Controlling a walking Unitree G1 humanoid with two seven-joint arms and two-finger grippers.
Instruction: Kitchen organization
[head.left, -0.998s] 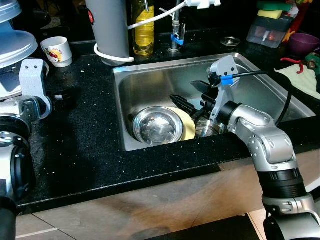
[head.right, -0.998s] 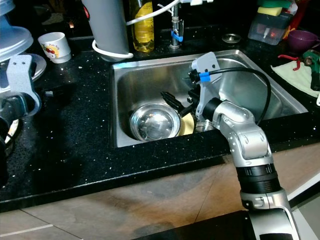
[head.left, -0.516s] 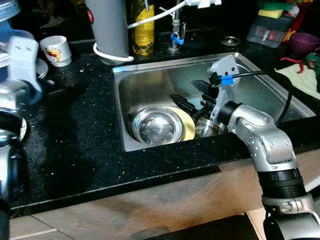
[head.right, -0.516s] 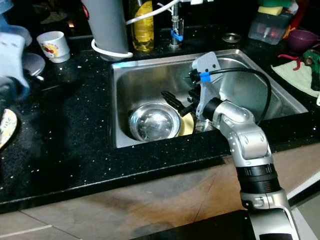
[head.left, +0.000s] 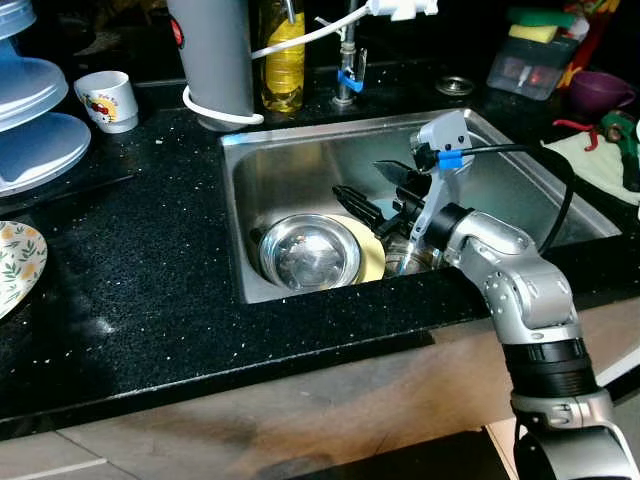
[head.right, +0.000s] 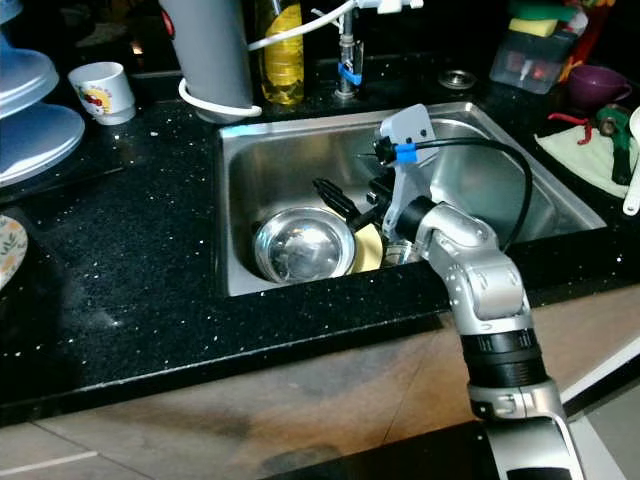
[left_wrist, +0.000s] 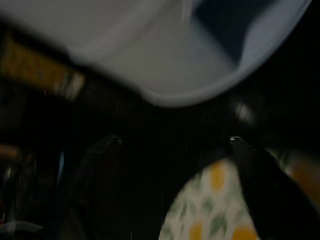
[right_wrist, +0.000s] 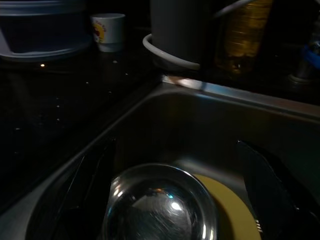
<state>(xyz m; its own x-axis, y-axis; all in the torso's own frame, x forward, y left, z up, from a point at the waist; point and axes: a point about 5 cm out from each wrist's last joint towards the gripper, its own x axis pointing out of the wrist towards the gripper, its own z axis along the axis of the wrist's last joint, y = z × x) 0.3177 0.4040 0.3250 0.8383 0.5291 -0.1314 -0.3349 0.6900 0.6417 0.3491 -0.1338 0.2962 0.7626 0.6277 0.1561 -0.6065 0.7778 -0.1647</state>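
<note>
A patterned plate (head.left: 15, 265) lies at the tabletop's (head.left: 150, 260) left edge, well left of the right pincer (head.left: 368, 190); the left pincer's (left_wrist: 175, 150) blurred wrist view shows its fingers spread above that plate. A steel bowl (head.left: 308, 253) sits mouth up in the sink (head.left: 300, 160), on a yellow plate (head.left: 372, 252), just left of and below the right pincer. That pincer hangs released inside the sink, fingers pointing left toward the bowl. Bare sink floor lies to its right.
</note>
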